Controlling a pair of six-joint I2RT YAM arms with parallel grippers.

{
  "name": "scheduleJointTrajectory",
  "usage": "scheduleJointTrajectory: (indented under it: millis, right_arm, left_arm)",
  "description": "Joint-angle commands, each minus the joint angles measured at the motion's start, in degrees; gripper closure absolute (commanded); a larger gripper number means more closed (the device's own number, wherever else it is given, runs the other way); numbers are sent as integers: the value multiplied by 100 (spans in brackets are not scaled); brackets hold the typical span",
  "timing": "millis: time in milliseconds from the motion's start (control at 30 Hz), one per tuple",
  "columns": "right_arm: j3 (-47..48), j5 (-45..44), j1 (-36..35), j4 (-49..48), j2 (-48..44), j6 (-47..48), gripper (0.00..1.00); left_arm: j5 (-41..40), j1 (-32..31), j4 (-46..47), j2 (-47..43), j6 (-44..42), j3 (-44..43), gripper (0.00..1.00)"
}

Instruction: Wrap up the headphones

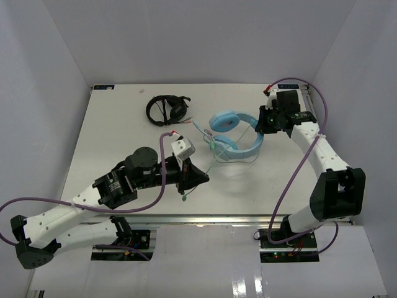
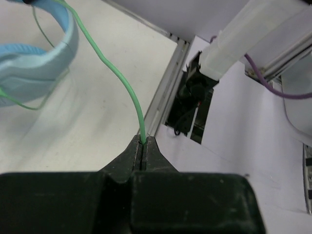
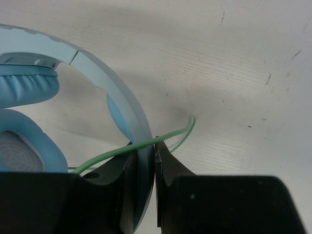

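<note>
Right gripper [image 3: 146, 145] clamping headphones [image 3: 100, 74] band, left gripper [image 2: 143, 144] pinching cable [image 2: 118, 74]

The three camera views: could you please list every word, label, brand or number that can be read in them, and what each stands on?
No readable text in any view.
The headphones, the cable, the black headphones, the table, the left gripper and the right gripper show no print.
The boards at the arm bases: any marks there are too small to read.
</note>
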State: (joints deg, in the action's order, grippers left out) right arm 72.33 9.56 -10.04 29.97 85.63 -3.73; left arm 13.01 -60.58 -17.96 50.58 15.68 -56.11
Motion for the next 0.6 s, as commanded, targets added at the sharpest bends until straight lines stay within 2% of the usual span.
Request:
scheduleJointTrajectory:
  millis: [0, 100, 333, 567]
  right_arm:
    - [564, 502, 113, -343, -252, -473, 92]
    - [842, 684, 197, -266, -249, -659, 92]
    - [1107, 1037, 299, -45, -370, -711, 92]
    - [1095, 1266, 393, 107, -504, -575, 92]
  left_arm:
    - [775, 11, 237, -66, 403, 655, 100]
    - [761, 18, 267, -198, 452, 1100, 100]
    - [89, 19, 50, -479, 366, 1867, 100]
    - [-69, 317, -24, -53, 272, 2118, 100]
